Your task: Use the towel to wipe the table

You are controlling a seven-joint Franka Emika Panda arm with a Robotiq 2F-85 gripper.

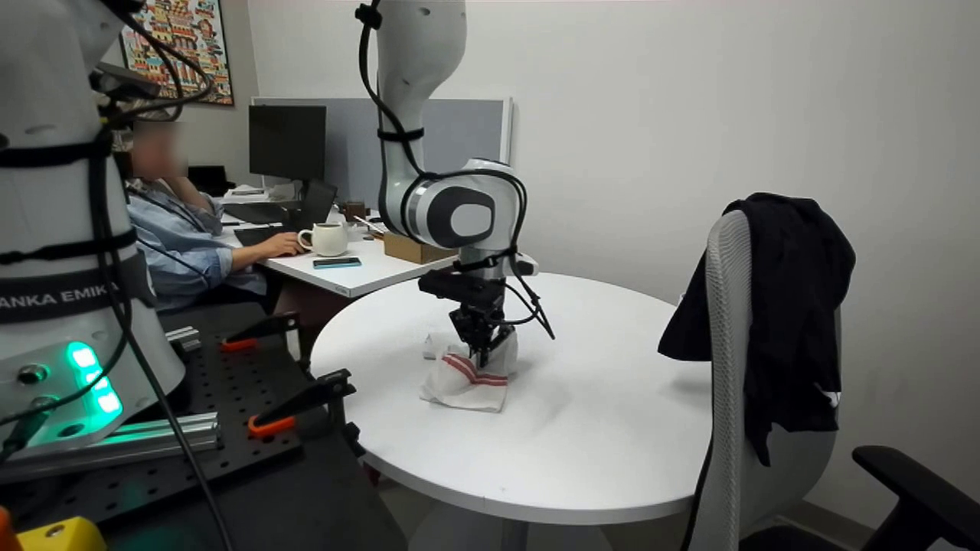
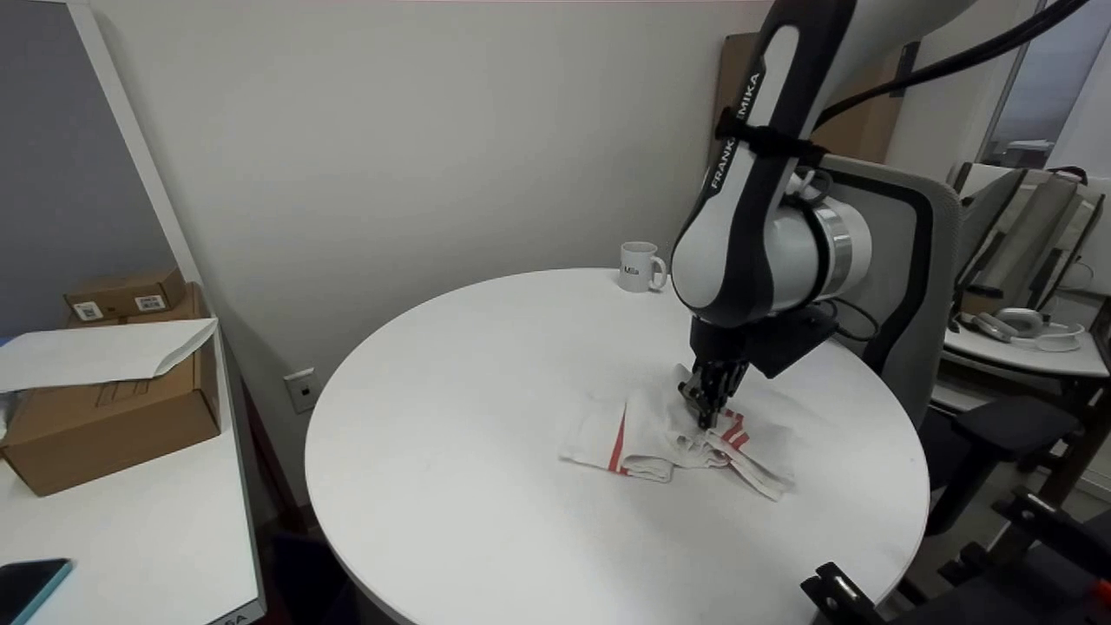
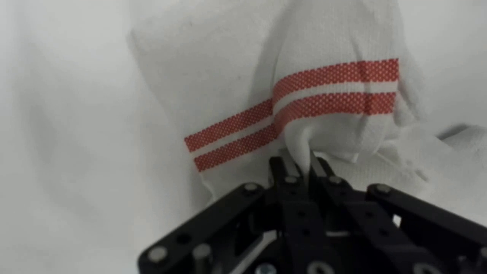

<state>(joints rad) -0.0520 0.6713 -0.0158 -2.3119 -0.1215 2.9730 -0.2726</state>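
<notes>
The arm (image 2: 738,234) angles down over the bench (image 2: 486,521), its tool (image 3: 303,165) pinching a fold of towel (image 3: 217,72). An exterior view alone shows a mug (image 2: 637,266) on the bench.

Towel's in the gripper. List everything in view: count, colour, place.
towel: one, white with red stripes, on round table
round table: one, white, under towel
table mug: one, white, near wall
desk: one, white, beside round table
phone: one, dark, blue-edged, on desk
desk mug: one, cream, near phone
boxes: at least two, brown, on desk
paper: at least one, white, on boxes
monitor: one, black, on desk
desk clutter: count unclear, mostly dark, near monitor
chair: at least one, grey, beside round table
garment: one, black, over chair
clamps: at least two, black-and-orange, near robot base
person: one, blue-shirted, at desk
poster: one, multicoloured, behind person
arm: one, mostly white, above round table
gripper: one, black, closed on towel
</notes>
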